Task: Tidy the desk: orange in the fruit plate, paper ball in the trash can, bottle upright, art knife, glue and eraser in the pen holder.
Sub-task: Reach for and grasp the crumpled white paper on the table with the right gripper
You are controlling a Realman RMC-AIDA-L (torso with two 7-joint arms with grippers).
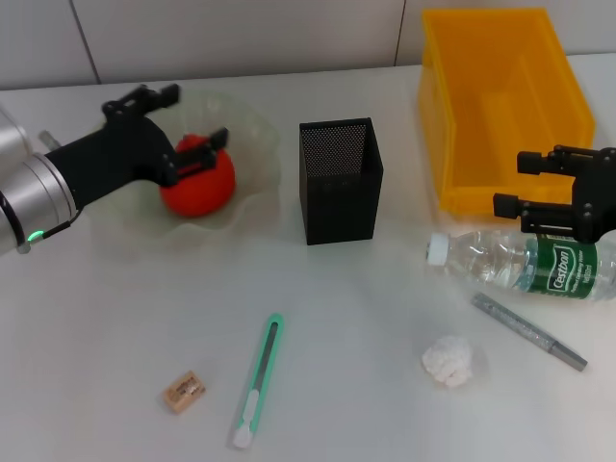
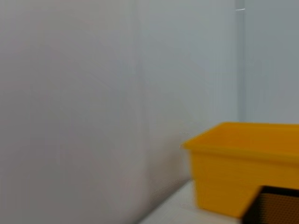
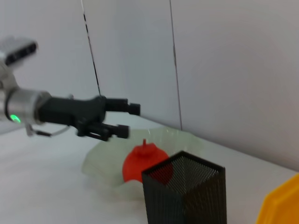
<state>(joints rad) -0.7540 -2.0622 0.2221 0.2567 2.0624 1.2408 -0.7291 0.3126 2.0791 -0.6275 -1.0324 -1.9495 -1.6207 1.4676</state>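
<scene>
The orange (image 1: 197,185) was seen already resting in the fruit plate (image 1: 255,144), with the left gripper (image 1: 183,130) hanging just above it, fingers spread apart and clamped on nothing; in the right wrist view the gripper was clear of the fruit, so that item was judged done. The coming move was judged to belong to the right gripper (image 1: 544,188), which was held directly over the bottle (image 1: 525,262), jaws parted and empty. The bottle was lying on its side right below that gripper, its long axis running along the fingers' reach, white cap (image 1: 438,250) pointing inward toward the pen holder (image 1: 339,180) and the labelled body under the hand (the far end was cut off by the frame edge). The trash can (image 1: 500,106) was found just beyond the right gripper. The glue (image 1: 529,332) and paper ball (image 1: 448,361) were lying near the bottle on the robot's side of it, nearer the right gripper than the left. The art knife (image 1: 260,380) and eraser (image 1: 183,392) were left well apart from both hands, nearer the left arm's side, untouched.
</scene>
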